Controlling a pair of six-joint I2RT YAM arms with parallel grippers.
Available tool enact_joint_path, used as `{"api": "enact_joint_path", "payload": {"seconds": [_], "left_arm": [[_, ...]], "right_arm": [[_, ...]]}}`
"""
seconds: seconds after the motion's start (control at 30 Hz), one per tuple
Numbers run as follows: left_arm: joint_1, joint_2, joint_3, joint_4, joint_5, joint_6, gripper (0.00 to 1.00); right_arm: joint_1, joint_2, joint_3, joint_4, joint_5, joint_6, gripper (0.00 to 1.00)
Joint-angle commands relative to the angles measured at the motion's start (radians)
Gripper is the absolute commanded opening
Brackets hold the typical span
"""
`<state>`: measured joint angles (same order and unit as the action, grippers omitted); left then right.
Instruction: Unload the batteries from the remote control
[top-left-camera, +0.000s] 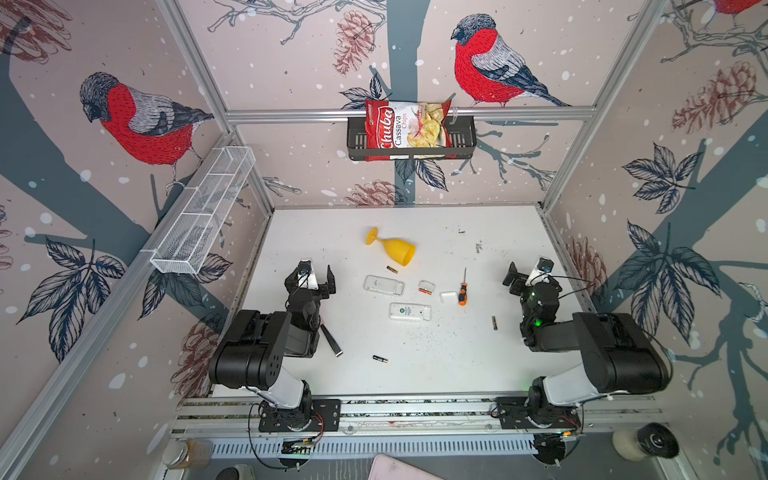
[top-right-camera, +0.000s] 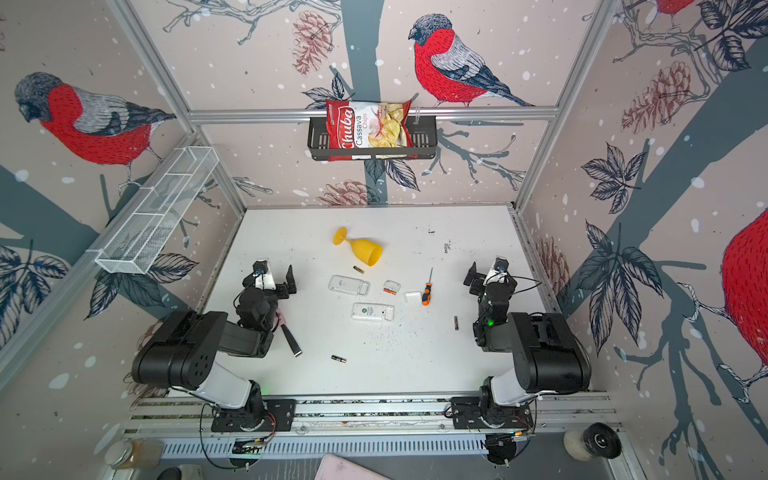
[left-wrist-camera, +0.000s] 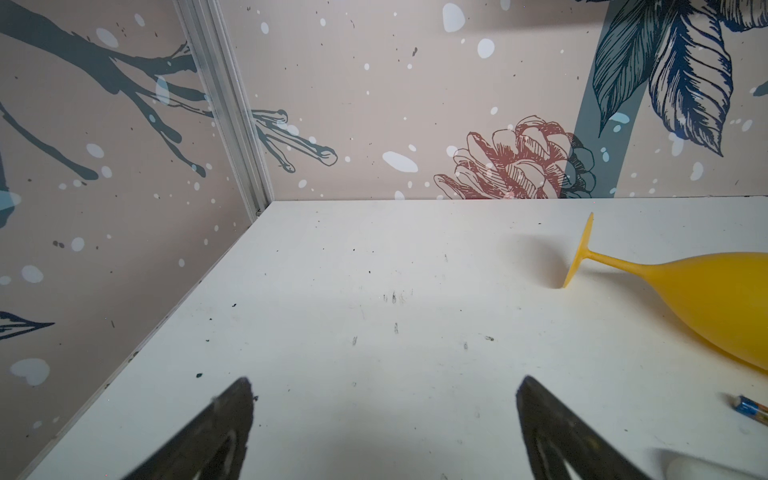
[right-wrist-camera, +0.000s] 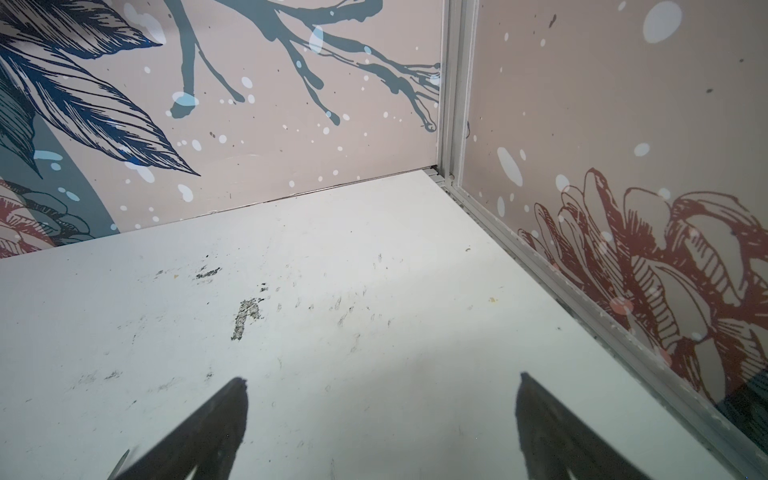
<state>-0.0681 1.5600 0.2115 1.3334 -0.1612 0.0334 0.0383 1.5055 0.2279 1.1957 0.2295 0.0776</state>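
Note:
Two white remote controls lie mid-table in both top views, one (top-left-camera: 384, 285) (top-right-camera: 349, 285) farther back, the other (top-left-camera: 409, 312) (top-right-camera: 372, 312) nearer. Three loose batteries lie apart on the table: one (top-left-camera: 392, 269) (left-wrist-camera: 750, 409) by the goblet, one (top-left-camera: 494, 322) toward the right arm, one (top-left-camera: 380, 359) near the front. My left gripper (top-left-camera: 311, 277) (left-wrist-camera: 384, 386) stands open and empty left of the remotes. My right gripper (top-left-camera: 530, 274) (right-wrist-camera: 381, 378) is open and empty at the far right, facing the back corner.
A yellow goblet (top-left-camera: 395, 248) (left-wrist-camera: 706, 299) lies on its side behind the remotes. Two small white covers (top-left-camera: 427, 286) (top-left-camera: 448, 296) and an orange-handled screwdriver (top-left-camera: 462, 291) lie right of them. A black strip (top-left-camera: 331, 340) rests by the left arm. Walls close in left, right and back.

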Motion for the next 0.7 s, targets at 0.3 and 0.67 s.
{"api": "enact_joint_path", "payload": {"seconds": [0.3, 0.67], "left_arm": [[-0.001, 0.002, -0.089, 0.189, 0.032, 0.016, 0.97], [0.02, 0.0, 0.019, -0.015, 0.004, -0.022, 0.98]], "right_arm": [[-0.001, -0.004, 0.004, 0.012, -0.002, 0.007, 0.99], [-0.001, -0.004, 0.004, 0.012, -0.002, 0.007, 1.0]]}}
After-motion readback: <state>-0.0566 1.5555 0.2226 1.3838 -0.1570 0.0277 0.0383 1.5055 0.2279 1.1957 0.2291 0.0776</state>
